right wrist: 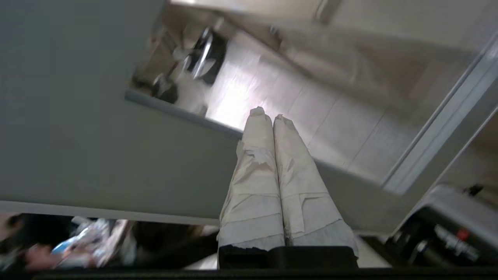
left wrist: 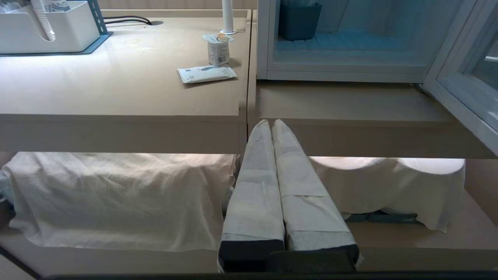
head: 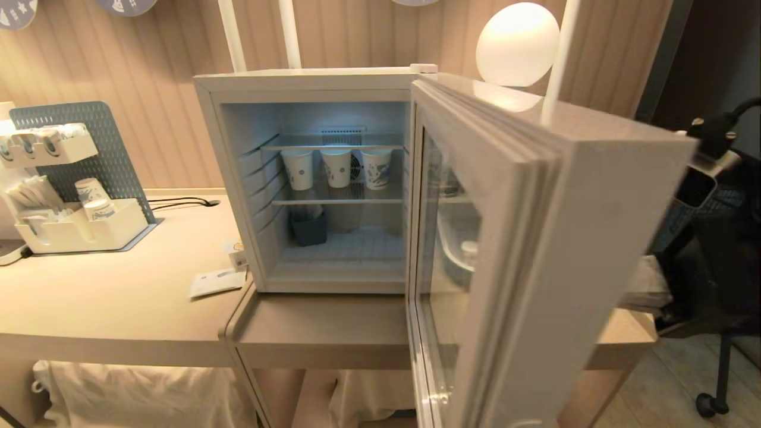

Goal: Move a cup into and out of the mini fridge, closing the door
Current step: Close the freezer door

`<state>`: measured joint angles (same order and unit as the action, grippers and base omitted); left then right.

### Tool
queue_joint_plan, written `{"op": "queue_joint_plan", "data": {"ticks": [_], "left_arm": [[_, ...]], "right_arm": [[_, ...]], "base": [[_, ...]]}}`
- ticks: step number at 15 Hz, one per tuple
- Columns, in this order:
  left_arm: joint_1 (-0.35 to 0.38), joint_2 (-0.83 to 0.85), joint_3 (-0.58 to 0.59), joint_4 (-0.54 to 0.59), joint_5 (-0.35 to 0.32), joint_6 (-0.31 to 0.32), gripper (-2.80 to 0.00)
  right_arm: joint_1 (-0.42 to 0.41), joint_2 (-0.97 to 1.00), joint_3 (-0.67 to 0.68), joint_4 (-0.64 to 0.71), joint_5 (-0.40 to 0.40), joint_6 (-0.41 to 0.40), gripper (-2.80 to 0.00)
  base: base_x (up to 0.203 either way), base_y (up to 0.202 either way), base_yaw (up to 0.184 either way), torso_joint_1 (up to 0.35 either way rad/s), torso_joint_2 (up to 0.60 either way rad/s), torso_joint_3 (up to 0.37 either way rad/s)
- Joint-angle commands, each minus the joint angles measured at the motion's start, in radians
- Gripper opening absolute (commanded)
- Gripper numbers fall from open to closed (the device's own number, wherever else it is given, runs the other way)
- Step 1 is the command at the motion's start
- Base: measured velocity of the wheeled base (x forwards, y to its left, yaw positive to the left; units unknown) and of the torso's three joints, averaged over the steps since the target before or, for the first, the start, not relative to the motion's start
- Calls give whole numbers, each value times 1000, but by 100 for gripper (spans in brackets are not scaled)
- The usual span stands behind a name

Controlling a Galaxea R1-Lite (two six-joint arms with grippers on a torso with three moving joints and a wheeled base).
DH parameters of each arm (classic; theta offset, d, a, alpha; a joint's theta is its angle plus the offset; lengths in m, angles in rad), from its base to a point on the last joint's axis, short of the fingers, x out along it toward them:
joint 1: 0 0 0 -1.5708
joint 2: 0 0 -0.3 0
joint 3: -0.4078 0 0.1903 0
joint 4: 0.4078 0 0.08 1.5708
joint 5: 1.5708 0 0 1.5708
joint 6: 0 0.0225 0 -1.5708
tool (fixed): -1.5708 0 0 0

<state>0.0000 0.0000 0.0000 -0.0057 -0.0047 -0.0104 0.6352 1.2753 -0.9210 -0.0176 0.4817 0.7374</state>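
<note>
Warm globe lamp glow; motion-blurred right wrist view.

The mini fridge is a boxy white unit standing on the lower tabletop, its lit interior exposed with clear glass shelves across the inside. The door, pale grey-framed with a large glass window, stands swung wide open on the robot's right, hinged at the fridge's right edge. The cup, small, squat and white with orange marks on its lidded top, stands upright on the neighbouring tabletop, just outside the fridge's left wall.
</note>
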Motion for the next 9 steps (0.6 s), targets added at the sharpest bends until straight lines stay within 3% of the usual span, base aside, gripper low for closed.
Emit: {"op": "queue_joint_plan", "data": {"ticks": [1, 3, 4, 9], "left_arm": [[0, -2, 0, 0, 0, 0, -280], [0, -2, 0, 0, 0, 0, -280], [0, -2, 0, 0, 0, 0, -280], [0, -2, -2, 0, 0, 0, -280]], "right_arm": [[139, 145, -35, -92, -305, -6, -280], [188, 292, -112, -140, -452, -86, -280], [200, 352, -188, -155, -489, -140, -280], [282, 680, -630, -137, -591, -260, -280]], "base": [[0, 0, 0, 0, 0, 0], [0, 0, 0, 0, 0, 0], [0, 0, 0, 0, 0, 0], [0, 0, 0, 0, 0, 0]]}}
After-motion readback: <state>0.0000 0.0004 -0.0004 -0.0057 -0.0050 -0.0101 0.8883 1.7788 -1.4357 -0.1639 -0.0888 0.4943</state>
